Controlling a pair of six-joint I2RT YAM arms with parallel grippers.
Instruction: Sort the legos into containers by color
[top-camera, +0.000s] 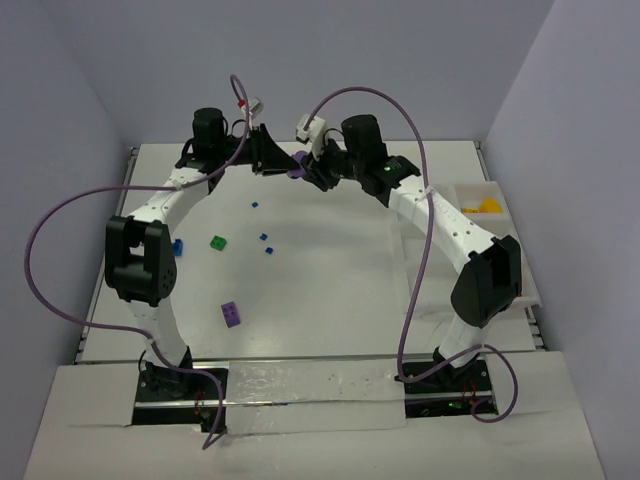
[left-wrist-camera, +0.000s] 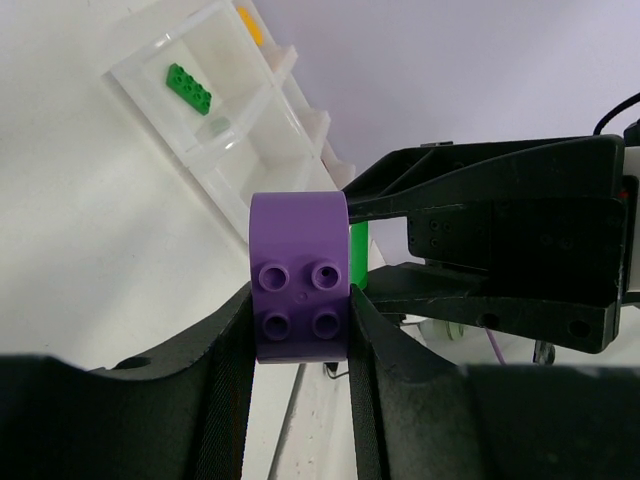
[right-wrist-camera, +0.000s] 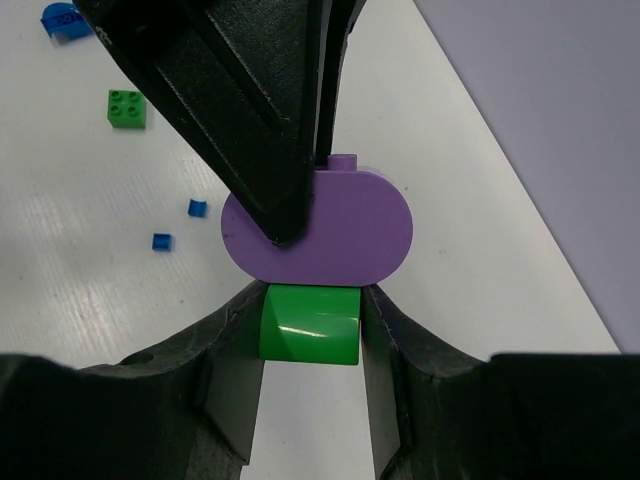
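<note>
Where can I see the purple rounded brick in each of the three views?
Top external: purple brick far centre, between left tool and right tool.
Left wrist: centre, studs toward camera.
Right wrist: centre, above green piece.
Shared landmark: that green piece, both wrist views.

White table (top-camera: 330, 300). Left half: green brick (top-camera: 218, 242), purple brick (top-camera: 231, 314) closer to near edge, small blue bricks (top-camera: 264, 237) approx. mid-table. Compartment tray (top-camera: 468, 192) along right edge, twd far corner.

At the far middle of the tabletop (top-camera: 330, 300), the left pincer (left-wrist-camera: 300, 300) and right pincer (right-wrist-camera: 312, 300) meet. Between them, a rounded purple plastic brick (left-wrist-camera: 299, 290) is joined to a green plastic brick (right-wrist-camera: 310, 325). A white divided plastic tray (top-camera: 462, 190) sits far right.
</note>
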